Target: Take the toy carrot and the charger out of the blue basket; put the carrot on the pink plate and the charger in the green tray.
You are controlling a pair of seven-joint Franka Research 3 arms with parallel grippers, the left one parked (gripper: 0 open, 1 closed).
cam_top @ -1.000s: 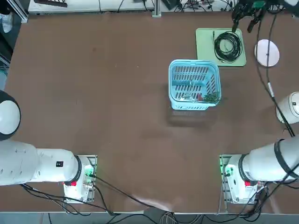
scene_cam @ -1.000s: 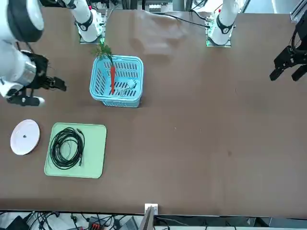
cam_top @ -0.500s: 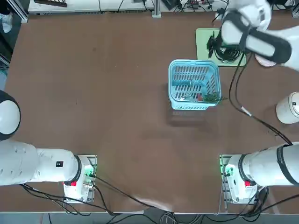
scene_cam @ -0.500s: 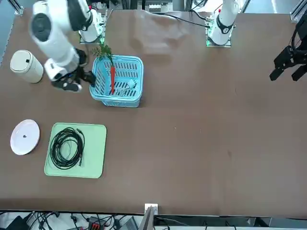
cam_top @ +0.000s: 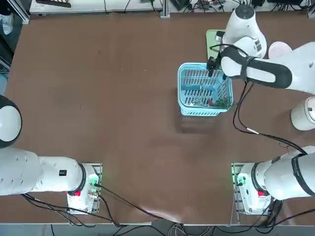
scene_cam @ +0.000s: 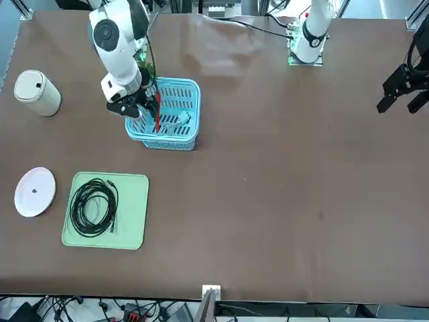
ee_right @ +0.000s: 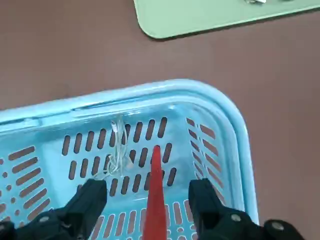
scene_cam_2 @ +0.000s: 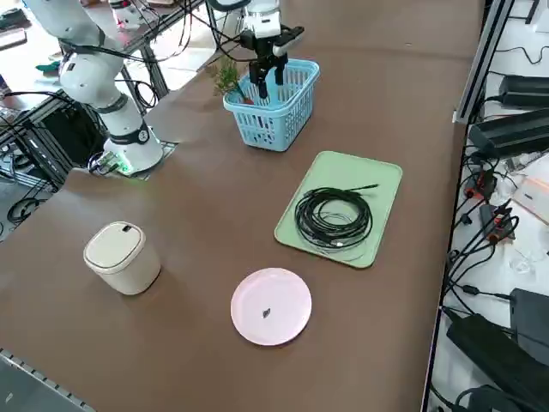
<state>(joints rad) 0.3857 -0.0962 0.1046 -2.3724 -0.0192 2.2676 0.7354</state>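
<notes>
The blue basket (cam_top: 180, 93) (scene_cam: 167, 142) (scene_cam_2: 279, 120) stands on the brown table. The toy carrot (scene_cam: 157, 111) (ee_right: 155, 200) lies inside it, its green tuft (scene_cam: 142, 70) (cam_top: 224, 103) hanging over the rim. A whitish charger (scene_cam: 181, 121) with a thin white cord (ee_right: 117, 150) rests on the basket floor beside it. My right gripper (cam_top: 215, 66) (scene_cam: 137, 107) (scene_cam_2: 266, 64) (ee_right: 145, 200) hovers open over the basket's far corner, its fingers (ee_right: 87, 197) either side of the carrot's tip, apart from it. The pink plate (scene_cam: 35, 192) (scene_cam_2: 271, 306) and green tray (scene_cam: 134, 215) (scene_cam_2: 343, 172) lie beyond the basket.
A black coiled cable (scene_cam: 92, 206) (scene_cam_2: 333, 219) fills most of the green tray. A cream lidded canister (scene_cam: 37, 92) (scene_cam_2: 122, 256) stands near the table's right edge. Loose cables and power bricks lie off the table's far side.
My right arm has swung in from the table's far right corner near the plate to above the basket. The gripper stayed open; the carrot and charger have not moved.
</notes>
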